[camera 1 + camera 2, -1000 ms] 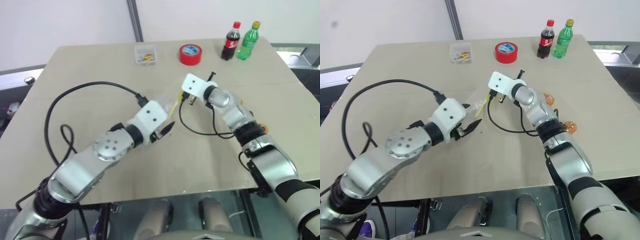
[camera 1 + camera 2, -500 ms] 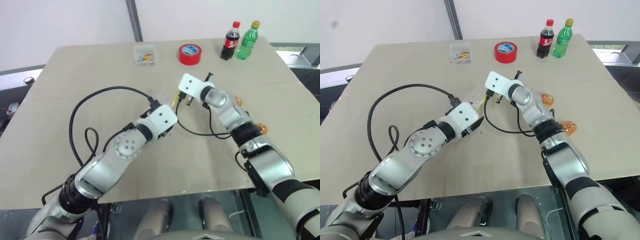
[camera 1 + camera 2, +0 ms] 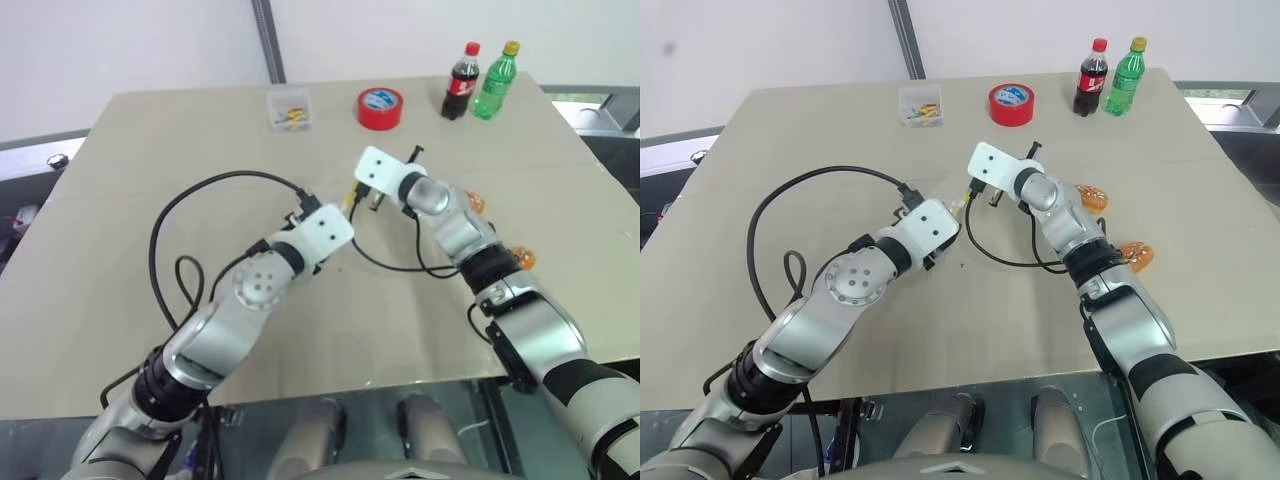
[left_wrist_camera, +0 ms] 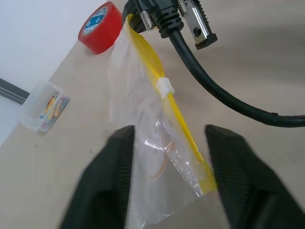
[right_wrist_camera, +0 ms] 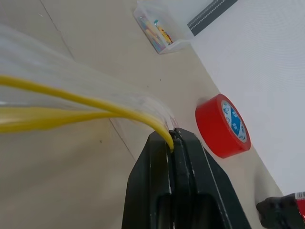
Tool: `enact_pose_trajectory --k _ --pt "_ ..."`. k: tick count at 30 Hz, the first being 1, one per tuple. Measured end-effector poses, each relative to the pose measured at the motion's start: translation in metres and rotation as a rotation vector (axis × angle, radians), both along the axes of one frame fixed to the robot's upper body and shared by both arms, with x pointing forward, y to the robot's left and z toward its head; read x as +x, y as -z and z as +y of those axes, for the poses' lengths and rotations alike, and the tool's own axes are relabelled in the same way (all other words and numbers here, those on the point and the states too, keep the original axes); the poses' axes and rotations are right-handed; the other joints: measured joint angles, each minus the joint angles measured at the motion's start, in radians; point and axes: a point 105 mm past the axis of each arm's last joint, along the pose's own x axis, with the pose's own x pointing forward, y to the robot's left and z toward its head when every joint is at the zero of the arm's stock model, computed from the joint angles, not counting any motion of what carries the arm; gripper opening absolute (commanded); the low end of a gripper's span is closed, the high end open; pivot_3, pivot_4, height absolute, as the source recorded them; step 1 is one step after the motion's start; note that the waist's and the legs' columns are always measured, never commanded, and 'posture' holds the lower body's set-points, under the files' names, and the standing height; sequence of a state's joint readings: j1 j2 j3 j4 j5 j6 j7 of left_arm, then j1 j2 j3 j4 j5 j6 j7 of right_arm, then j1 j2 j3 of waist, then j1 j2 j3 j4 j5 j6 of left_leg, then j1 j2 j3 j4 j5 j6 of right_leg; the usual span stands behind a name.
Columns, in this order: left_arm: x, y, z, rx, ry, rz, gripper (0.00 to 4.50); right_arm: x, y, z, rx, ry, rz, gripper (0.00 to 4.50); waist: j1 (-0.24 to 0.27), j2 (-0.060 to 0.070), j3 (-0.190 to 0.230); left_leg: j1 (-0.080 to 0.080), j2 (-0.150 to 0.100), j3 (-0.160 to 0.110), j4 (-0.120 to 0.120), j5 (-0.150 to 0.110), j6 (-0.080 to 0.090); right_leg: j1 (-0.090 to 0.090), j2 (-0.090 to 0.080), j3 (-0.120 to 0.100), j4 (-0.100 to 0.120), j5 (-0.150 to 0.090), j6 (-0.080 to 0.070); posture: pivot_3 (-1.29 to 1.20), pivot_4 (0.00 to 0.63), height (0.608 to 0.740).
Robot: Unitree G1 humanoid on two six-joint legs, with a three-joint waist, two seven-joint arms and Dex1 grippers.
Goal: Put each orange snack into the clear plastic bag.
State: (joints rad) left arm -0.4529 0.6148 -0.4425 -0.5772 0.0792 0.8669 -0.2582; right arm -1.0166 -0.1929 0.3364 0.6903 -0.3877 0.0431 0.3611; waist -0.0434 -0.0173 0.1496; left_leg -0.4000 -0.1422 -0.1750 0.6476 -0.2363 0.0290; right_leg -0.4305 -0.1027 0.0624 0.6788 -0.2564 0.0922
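At the middle of the tabletop [image 3: 120, 200], the clear plastic bag [image 4: 152, 143] hung between the two arms, held up off the surface by its yellow strip. Over the last second the left gripper [image 4: 167, 181] had pushed in toward the bag and its jaws had drawn partly together, so that the bag's lower end now lay between the two fingers [image 4: 112, 181]; they stood a moderate way apart, and I cannot tell whether they were already pinching the film. This looked like a second hold on the bag, needed to pull its mouth open before any snack could go in. The right gripper [image 5: 172, 143] had not moved: its jaws were pressed together on the end of the yellow strip. Both orange snacks [image 3: 1091, 198] [image 3: 1137, 257] lay on the tabletop just beside the right forearm, outside the bag, so nothing was bagged yet.
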Motion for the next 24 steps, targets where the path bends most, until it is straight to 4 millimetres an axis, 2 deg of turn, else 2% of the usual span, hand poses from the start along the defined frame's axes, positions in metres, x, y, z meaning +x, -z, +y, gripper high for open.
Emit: enact_pose_trajectory --k 2,7,10,13,15,17,20,22,24 --pt "0.001 0.000 0.000 0.006 0.001 0.001 0.10 0.000 -0.002 0.000 0.002 0.001 -0.004 0.00 0.000 0.000 0.000 0.000 0.000 0.000 0.000 0.000 0.000 0.000 0.000 0.000 0.000 0.000 0.000 0.00 0.150 0.710" --pt "0.004 -0.003 0.002 0.033 0.003 -0.017 0.10 -0.001 -0.002 -0.001 0.009 0.011 -0.008 0.00 0.000 0.000 0.000 0.000 0.000 0.000 0.000 0.000 0.000 0.000 0.000 0.000 0.000 0.000 0.000 0.00 0.150 0.710" --pt "0.005 -0.007 0.018 0.064 0.001 -0.057 0.10 -0.009 0.007 -0.012 0.001 0.011 0.016 0.00 0.000 0.000 0.000 -0.001 0.001 0.000 0.000 0.000 0.000 -0.001 0.000 0.000 0.000 0.000 0.000 0.00 0.150 0.710" --pt "0.006 -0.011 0.030 0.083 0.042 -0.114 0.00 -0.024 0.027 -0.018 0.011 -0.021 0.111 0.90 0.000 0.000 0.000 -0.001 0.001 0.001 0.000 0.000 0.000 -0.001 0.000 0.000 0.000 0.000 0.000 0.00 0.150 0.710" --pt "0.008 -0.012 0.040 0.071 0.052 -0.134 0.00 -0.031 0.033 -0.024 0.028 -0.010 0.137 1.67 0.002 0.000 0.000 -0.001 0.001 0.001 0.000 0.000 0.000 -0.001 0.000 0.000 0.000 0.000 0.000 0.00 0.150 0.710" --pt "0.012 -0.014 0.048 0.068 0.052 -0.158 0.00 -0.037 0.031 -0.029 0.076 0.005 0.148 1.67 0.004 0.000 0.000 -0.001 0.001 0.000 0.000 0.000 0.000 -0.001 0.000 0.000 0.000 0.000 0.000 0.00 0.150 0.710" --pt "0.016 -0.019 0.056 0.079 0.075 -0.193 0.00 -0.056 0.027 -0.039 0.150 -0.001 0.199 1.67 0.010 0.000 0.000 -0.002 0.001 0.000 0.001 0.000 0.000 -0.001 0.000 -0.001 -0.001 0.000 0.000 0.00 0.150 0.710" --pt "0.019 -0.019 0.060 0.084 0.080 -0.196 0.00 -0.067 0.028 -0.046 0.181 -0.006 0.253 1.14 0.011 0.000 0.000 -0.002 0.001 0.000 0.001 0.000 0.000 -0.001 0.000 -0.001 -0.001 0.000 0.000 0.00 0.150 0.710" --pt "0.020 -0.018 0.063 0.089 0.090 -0.197 0.00 -0.076 0.027 -0.048 0.281 -0.005 0.332 0.33 0.008 0.000 0.000 -0.002 0.001 0.000 0.001 0.000 0.001 -0.001 0.000 0.000 0.000 0.000 0.000 0.00 0.150 0.710"
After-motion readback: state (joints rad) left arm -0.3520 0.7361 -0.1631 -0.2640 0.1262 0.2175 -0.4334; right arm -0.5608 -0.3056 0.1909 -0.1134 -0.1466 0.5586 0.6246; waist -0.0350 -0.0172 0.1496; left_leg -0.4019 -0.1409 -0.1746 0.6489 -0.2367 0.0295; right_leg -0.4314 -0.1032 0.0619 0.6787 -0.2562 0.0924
